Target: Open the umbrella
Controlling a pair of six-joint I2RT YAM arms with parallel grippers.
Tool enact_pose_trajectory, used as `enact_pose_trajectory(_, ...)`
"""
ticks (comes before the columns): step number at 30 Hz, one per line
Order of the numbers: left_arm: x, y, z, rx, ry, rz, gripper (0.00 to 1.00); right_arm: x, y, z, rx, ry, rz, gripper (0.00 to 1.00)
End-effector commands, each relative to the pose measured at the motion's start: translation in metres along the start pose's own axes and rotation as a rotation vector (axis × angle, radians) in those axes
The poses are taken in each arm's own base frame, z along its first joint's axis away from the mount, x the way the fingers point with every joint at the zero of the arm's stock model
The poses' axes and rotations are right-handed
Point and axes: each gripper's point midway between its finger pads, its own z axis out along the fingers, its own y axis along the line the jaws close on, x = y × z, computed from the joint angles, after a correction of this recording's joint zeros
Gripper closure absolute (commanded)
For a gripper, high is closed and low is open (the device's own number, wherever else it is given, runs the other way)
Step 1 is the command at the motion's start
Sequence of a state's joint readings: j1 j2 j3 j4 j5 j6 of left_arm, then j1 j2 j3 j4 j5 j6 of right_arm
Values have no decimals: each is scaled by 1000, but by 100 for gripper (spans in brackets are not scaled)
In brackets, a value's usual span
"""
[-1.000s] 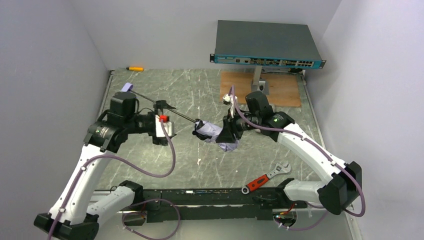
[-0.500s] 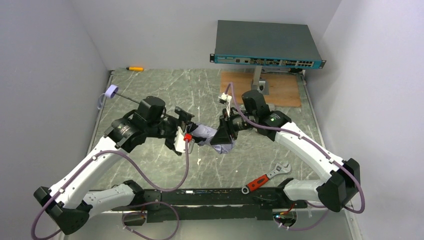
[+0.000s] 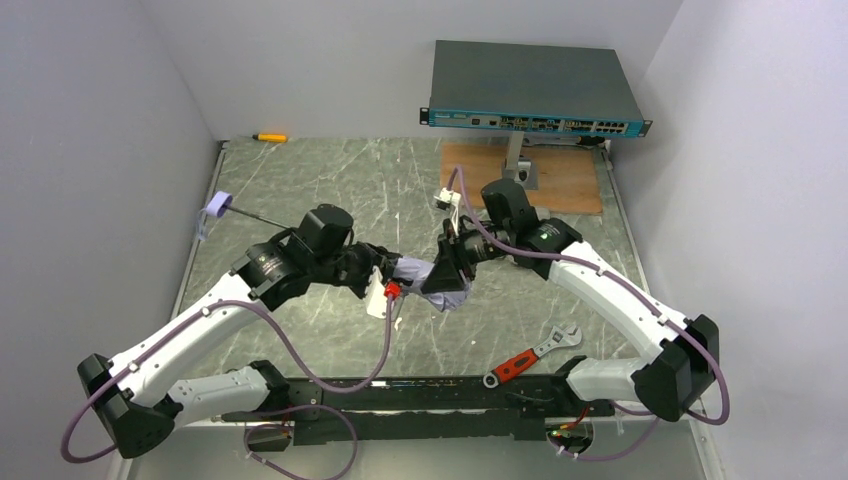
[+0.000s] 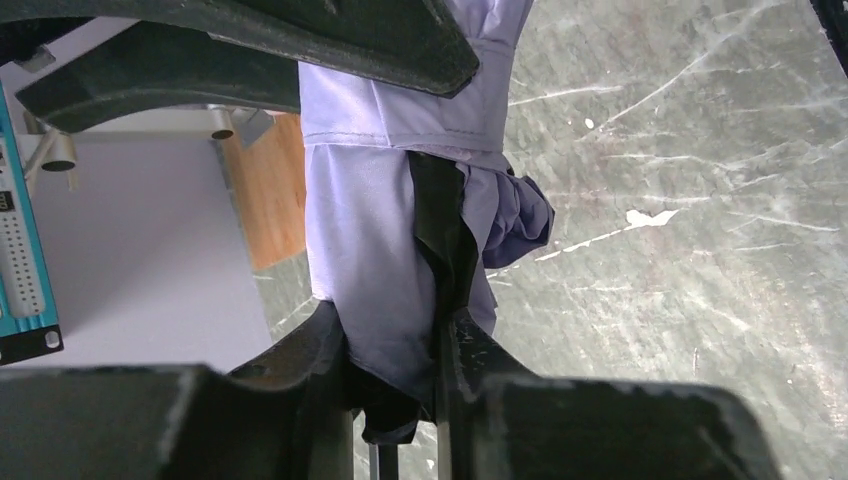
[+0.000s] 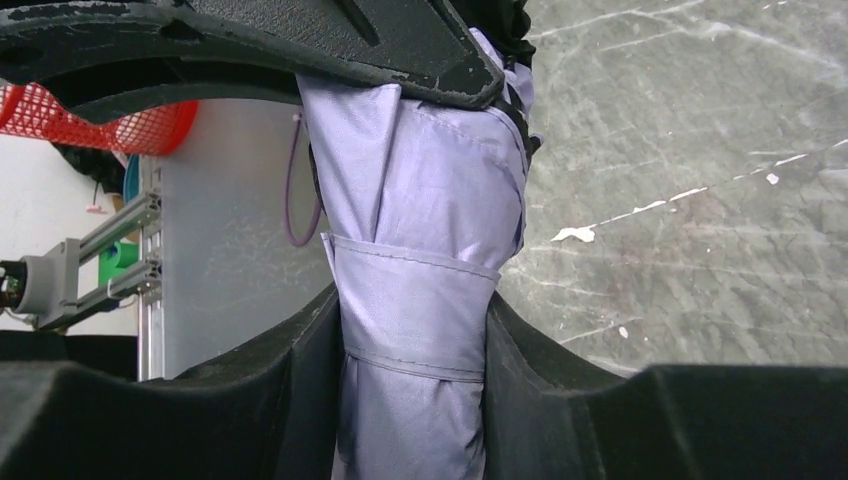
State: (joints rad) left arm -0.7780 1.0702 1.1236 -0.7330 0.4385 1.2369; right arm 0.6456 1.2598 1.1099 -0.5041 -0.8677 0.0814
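The umbrella (image 3: 412,270) hangs folded above the middle of the table, its lavender fabric bundled with black lining showing. Its thin black shaft (image 3: 257,219) runs up-left to the small pale handle (image 3: 218,205). My left gripper (image 3: 385,272) is shut on the shaft-side end of the folded fabric (image 4: 375,230), both fingers pressing the cloth, one finger (image 4: 300,350) on its left. My right gripper (image 3: 447,272) is opening around the strapped canopy bundle (image 5: 420,300) from the other side. The two grippers sit almost tip to tip.
A dark teal network switch (image 3: 535,85) stands on a metal post over a wooden board (image 3: 560,180) at the back right. A red-handled wrench (image 3: 530,355) lies at the front right. A yellow tool (image 3: 268,137) lies by the back wall.
My left gripper slid right along the shaft to the folded fabric and went from open to shut on it. The handle drifted left. The right gripper opened a little.
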Motion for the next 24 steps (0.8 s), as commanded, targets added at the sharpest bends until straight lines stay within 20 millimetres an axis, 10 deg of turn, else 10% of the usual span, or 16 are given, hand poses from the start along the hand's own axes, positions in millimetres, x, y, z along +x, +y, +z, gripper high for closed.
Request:
enact_pose_trajectory(1,-3,4,-6,-57,-14,37,100,-10,24,-19,-47,-9,-152,43)
enact_pose_trajectory(7,-3,-3,-14,-89,-25,232,100,32,15,-23,-39,139,-113,12)
enact_pose_trajectory(18,-13,18,-9,-62,-47,277,100,29,7,-1,-66,210,-133,1)
enact_pose_trajectory(21,-16,23,-10,-74,-53,267,100,31,7,2,-95,241,-121,21)
enact_pose_trajectory(24,-11,26,-12,-87,-28,250,100,35,9,0,-109,248,-151,66)
